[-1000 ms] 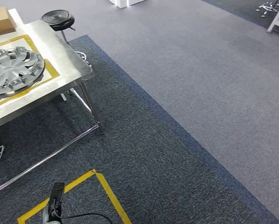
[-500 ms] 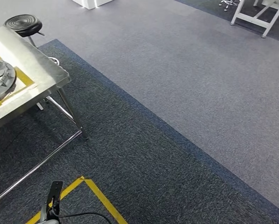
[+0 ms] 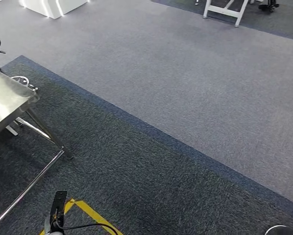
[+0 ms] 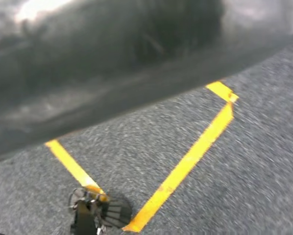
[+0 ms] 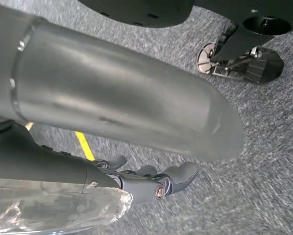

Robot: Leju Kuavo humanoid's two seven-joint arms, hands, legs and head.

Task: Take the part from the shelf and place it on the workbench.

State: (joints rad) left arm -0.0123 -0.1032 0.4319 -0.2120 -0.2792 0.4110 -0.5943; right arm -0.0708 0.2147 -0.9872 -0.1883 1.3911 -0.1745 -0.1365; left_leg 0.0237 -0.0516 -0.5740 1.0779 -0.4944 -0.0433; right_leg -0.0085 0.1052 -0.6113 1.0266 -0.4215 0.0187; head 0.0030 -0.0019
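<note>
Grey carpet (image 3: 197, 83) fills most of the head view, with a darker carpet strip (image 3: 145, 171) crossing it and yellow floor tape (image 3: 89, 213) marking a corner near the robot's feet. At the far left, one corner of the steel workbench (image 3: 8, 98) is in view, its legs slanting down to the floor. No shelf and no part can be seen from here, so where the part lies cannot be told. In its own wrist view the right hand (image 5: 152, 178) hangs by the robot's side, fingers loosely apart and holding nothing. The left hand (image 4: 97, 213) does not show in its wrist view, so its state cannot be told. My judgement: the robot is walking or turning away from the workbench, and next it must find the shelf and face it.
</note>
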